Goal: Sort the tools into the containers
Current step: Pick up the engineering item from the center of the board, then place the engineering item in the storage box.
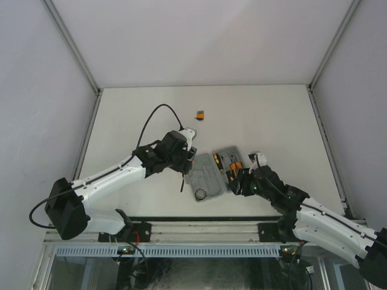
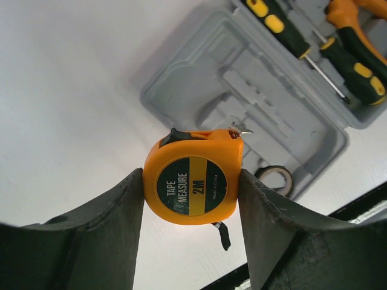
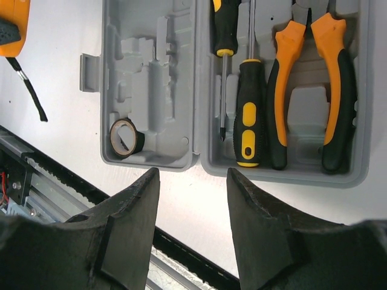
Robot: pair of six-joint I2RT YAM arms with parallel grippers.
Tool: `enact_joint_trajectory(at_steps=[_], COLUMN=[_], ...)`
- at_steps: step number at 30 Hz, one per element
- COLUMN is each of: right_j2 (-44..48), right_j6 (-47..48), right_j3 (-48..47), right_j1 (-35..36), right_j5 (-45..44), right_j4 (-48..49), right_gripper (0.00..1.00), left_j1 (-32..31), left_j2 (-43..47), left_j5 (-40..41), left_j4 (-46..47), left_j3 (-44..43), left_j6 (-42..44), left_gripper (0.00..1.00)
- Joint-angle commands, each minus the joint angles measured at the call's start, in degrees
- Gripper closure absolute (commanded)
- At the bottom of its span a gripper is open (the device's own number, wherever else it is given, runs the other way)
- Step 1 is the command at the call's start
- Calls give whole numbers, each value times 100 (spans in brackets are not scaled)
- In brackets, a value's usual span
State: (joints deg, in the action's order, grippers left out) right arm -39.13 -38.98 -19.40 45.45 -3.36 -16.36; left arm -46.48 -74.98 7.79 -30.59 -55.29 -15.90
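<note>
While the top view is showing you both arms reaching over the matt white worktop (image 1: 272, 121), the grey plastic case (image 1: 208, 175) is lying open and flat between them, its two rounded halves side by side. The left tool (image 1: 184, 162) is hanging just beside the case's left half, with a thin black strap dangling under it. The right tool (image 1: 237, 183) is sitting at the case's near right edge. A tiny orange-black block (image 1: 199, 113) is lying alone, well apart, further back. A small black ring (image 1: 200, 194) is resting in the near corner of the left half.

In the left wrist view, you are seeing the left tool's dark, rough fingers (image 2: 130, 211) pinching the round tape measure (image 2: 193, 184) by its sides. Its smooth orange shell and printed dark label are facing the camera, with the case's moulded recesses behind it.

In the right wrist view, the right tool's fingers (image 3: 148, 199) are standing spread with nothing between them, over bare worktop just off the case's near edge. The two screwdrivers (image 3: 249, 118), with black grips and yellow-orange patches, are lying in the right half. The orange-handled pliers (image 3: 308, 90) are lying beside them. The tape measure is showing only as an orange corner beyond the left half.
</note>
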Motion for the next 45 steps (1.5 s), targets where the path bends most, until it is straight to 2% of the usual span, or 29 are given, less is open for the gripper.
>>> enact_joint_trajectory(at_steps=[1, 7, 11, 14, 19, 30, 45], right_j2=[195, 582, 879, 988, 1021, 761, 734], right_j6=[-153, -357, -505, -583, -737, -762, -751], right_j3=[-50, -12, 10, 38, 85, 159, 212], right_j1=[-19, -19, -19, -19, -26, -28, -28], right_j5=[-216, -563, -778, -869, -940, -743, -590], right_j4=[-22, -235, -386, -474, -550, -358, -314], right_gripper=[52, 52, 52, 52, 52, 52, 52], left_j1=[-212, -430, -629, -852, -898, -812, -676], left_j2=[10, -111, -159, -1, 85, -491, -930], left_j5=[-336, -542, -853, -872, -1041, -567, -198], left_j4=[244, 332, 544, 984, 1998, 2443, 2536], left_j3=[-527, -1080, -1388, -1192, -391, 248, 522], left_j6=[236, -179, -1002, -1625, -2390, -1550, -1220], left_gripper=[100, 100, 100, 100, 100, 100, 100])
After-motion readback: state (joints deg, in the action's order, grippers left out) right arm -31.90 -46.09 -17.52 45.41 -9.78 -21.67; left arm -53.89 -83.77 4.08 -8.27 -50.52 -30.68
